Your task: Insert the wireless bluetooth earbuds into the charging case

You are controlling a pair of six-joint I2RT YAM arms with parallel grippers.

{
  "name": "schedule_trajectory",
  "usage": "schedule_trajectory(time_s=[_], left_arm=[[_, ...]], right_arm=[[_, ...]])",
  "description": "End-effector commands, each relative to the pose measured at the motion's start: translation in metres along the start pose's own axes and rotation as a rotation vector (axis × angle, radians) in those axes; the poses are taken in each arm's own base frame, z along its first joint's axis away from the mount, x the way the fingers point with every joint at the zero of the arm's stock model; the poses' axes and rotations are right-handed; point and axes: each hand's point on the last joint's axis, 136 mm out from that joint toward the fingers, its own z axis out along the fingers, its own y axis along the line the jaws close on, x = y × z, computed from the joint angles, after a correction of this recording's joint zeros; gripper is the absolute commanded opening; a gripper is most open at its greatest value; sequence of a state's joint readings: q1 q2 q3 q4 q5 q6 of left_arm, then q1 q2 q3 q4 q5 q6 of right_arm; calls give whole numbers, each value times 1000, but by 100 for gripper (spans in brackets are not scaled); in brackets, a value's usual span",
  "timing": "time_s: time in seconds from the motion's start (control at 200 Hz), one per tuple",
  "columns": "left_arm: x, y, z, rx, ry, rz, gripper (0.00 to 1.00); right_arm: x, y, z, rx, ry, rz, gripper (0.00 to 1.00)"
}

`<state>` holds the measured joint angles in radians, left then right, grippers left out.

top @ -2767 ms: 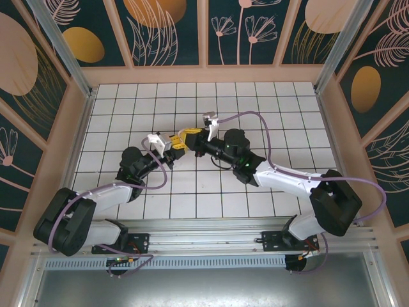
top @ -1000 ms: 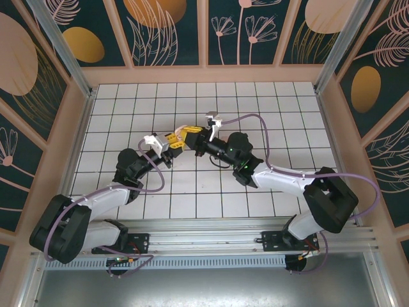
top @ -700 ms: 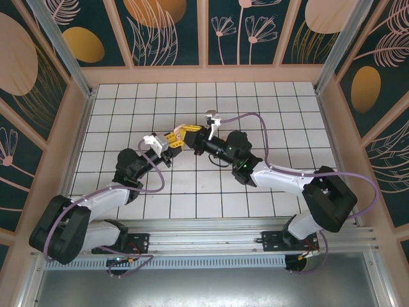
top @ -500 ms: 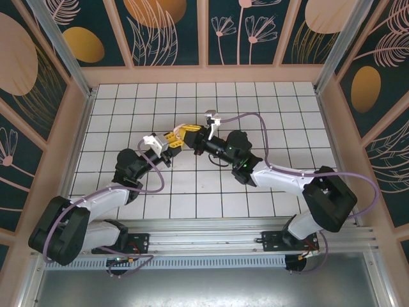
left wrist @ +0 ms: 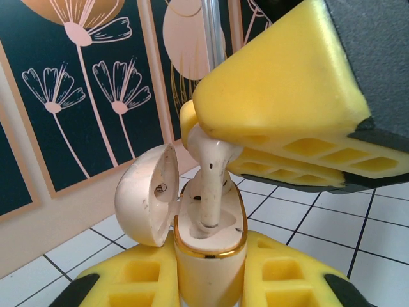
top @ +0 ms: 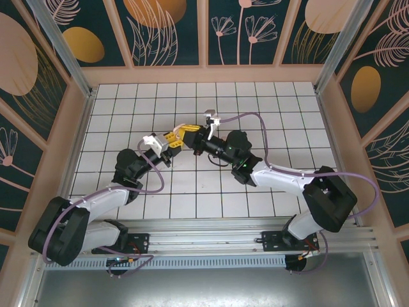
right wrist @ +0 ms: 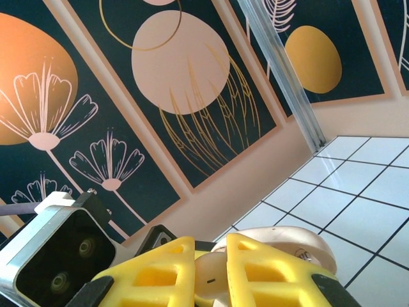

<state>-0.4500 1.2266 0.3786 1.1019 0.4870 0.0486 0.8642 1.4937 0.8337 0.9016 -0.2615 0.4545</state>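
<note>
While both arms meet over the middle of the white tiled worktop [top: 281,109], the left tool [top: 172,142] and the right tool [right wrist: 209,248] sit tip to tip, up off the tiles.

From the left wrist view, the left tool's two yellow fingers [left wrist: 144,278] squeeze the charging case [left wrist: 206,272] from both sides. They press on its round bottom half, so the case stands up straight between them. The case is open. Its lid [left wrist: 150,198] hangs back to the left like an open shell, pale inside with a few dark specks. A thin gold ring [left wrist: 209,252] runs round the top edge of the bottom half.

The right tool comes in from above and to the right. Its yellow fingers are pressed close together and pinch the fat top end of one earbud [left wrist: 208,169]. The earbud's thin stem points straight down, and its lower end is inside the open cup of the case. The top end sticks up above the gold ring, between the right tool's fingers.

From the right wrist view, the same two yellow fingers are nearly shut, with just a thin bit of the pale earbud showing between them. The round lid peeks out behind them on the right.

Dark walls with painted flowers stand round the worktop.
</note>
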Motion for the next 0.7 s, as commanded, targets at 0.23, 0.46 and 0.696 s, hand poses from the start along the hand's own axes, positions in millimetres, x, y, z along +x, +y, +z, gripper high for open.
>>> schedule_trajectory(time_s=[0.23, 0.46, 0.696], left_arm=[[-29, -11, 0, 55, -90, 68, 18], [-29, -11, 0, 52, -88, 69, 18], [-23, -9, 2, 48, -69, 62, 18]], right_arm=[[16, 7, 12, -20, 55, 4, 15], [9, -1, 5, 33, 26, -3, 15], [-9, 9, -4, 15, -4, -28, 15]])
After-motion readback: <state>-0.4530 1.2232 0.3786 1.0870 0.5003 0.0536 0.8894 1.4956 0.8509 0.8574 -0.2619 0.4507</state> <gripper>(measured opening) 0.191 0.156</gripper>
